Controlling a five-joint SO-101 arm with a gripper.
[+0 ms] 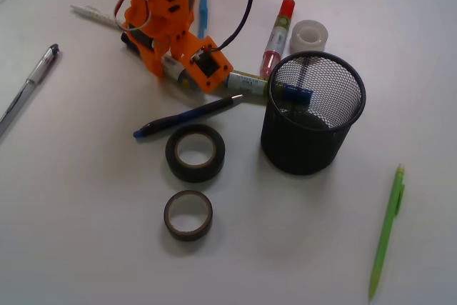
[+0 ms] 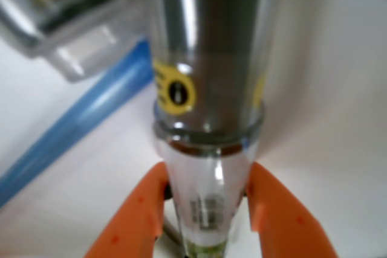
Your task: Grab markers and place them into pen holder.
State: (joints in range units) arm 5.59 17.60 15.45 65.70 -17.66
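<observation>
Even, bright light fills the front view; soft shadows gather beside the pen holder [image 1: 313, 112]. The wrist view is blurred, the marker [image 2: 208, 89] apparently too close for focus, with glare streaks.
</observation>
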